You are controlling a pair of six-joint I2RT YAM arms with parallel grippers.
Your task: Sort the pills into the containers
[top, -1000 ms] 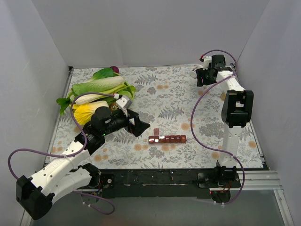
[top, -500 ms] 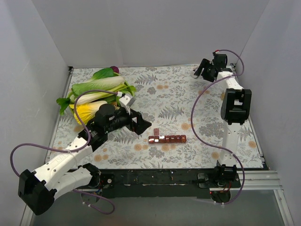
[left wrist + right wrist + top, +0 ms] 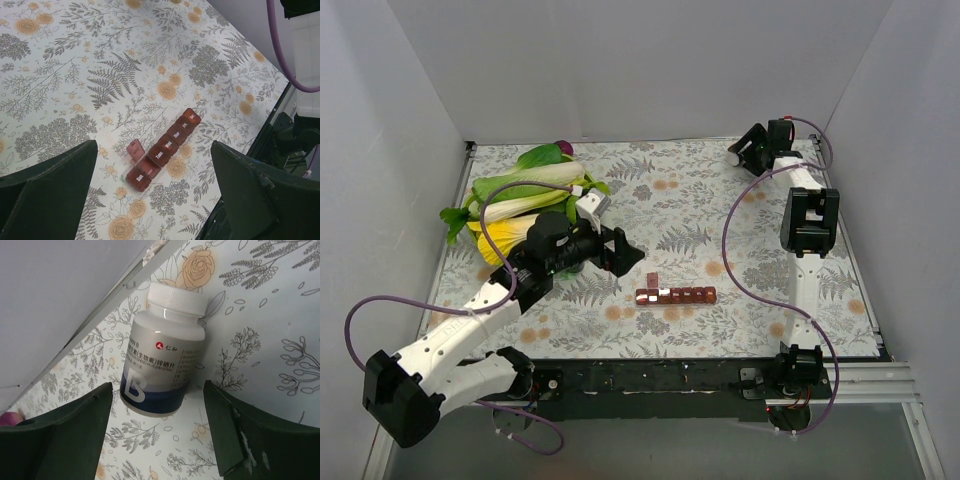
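The containers are a dark red-brown strip of day-labelled compartments point(image 3: 676, 295) lying mid-table; in the left wrist view point(image 3: 165, 150) its second compartment's lid stands open. My left gripper point(image 3: 623, 254) is open and empty, hovering just up-left of the strip. My right gripper point(image 3: 748, 152) is open at the far right corner, jaws either side of a small grey bottle with a white cap point(image 3: 162, 352) lying on the mat, not touching it. No loose pills show.
A pile of leafy vegetables point(image 3: 525, 195) fills the far left of the floral mat. Grey walls enclose three sides; the far wall's base runs close behind the bottle point(image 3: 732, 157). The black front rail point(image 3: 660, 380) edges the near side.
My left gripper has moved slightly toward the far side. My right gripper has shifted and turned toward the far corner over the bottle.
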